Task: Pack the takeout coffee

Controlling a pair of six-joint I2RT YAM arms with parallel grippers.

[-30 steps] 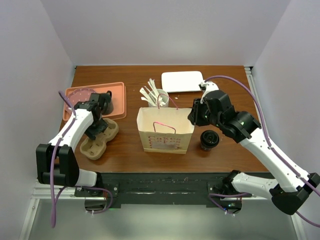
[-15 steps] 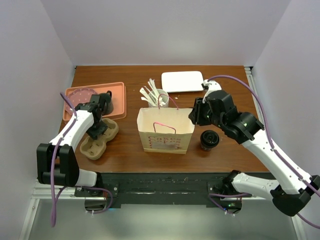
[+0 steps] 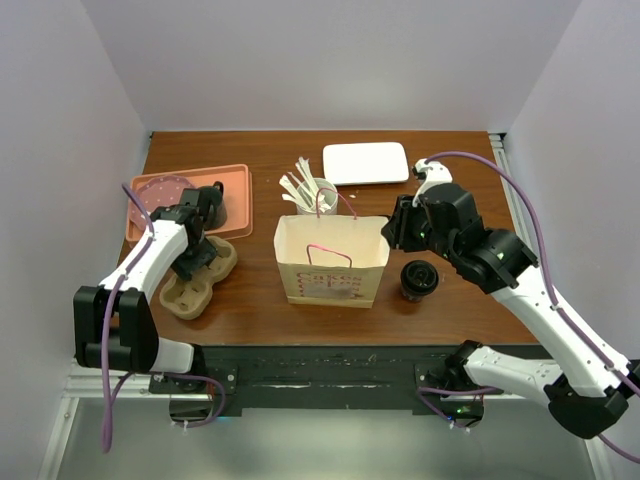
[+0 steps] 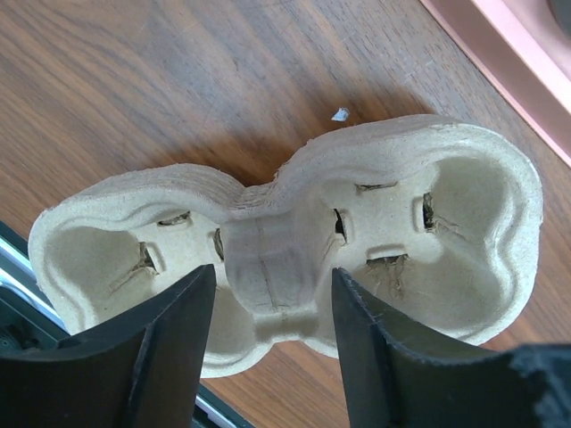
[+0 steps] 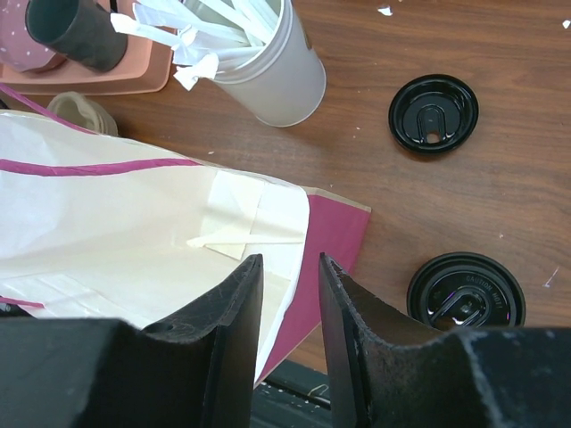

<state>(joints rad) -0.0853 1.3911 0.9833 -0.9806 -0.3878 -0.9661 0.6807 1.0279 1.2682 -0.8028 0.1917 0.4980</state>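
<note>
The takeout coffee [image 3: 419,279] [image 5: 466,290], a dark cup with a black lid, stands on the table right of the paper bag [image 3: 330,262] [image 5: 134,241]. My right gripper [image 3: 392,232] [image 5: 290,294] hovers over the bag's right rim. Its jaws are open and the rim shows between them, unpinched. My left gripper [image 3: 195,255] [image 4: 272,348] is open above the cardboard cup carrier [image 3: 198,275] [image 4: 285,241]. One finger stands on each side of the carrier's middle bridge, and nothing is held.
A white cup of stirrers [image 3: 312,190] [image 5: 268,71] stands behind the bag, and a white plate [image 3: 365,163] lies farther back. The pink tray [image 3: 235,185] [image 4: 500,45] holds a dark mug [image 3: 212,205] [image 5: 76,31]. A second black lid [image 5: 434,111] sits beyond the coffee.
My right gripper has shifted slightly right and back along the bag's right edge. The left arm stays over the carrier.
</note>
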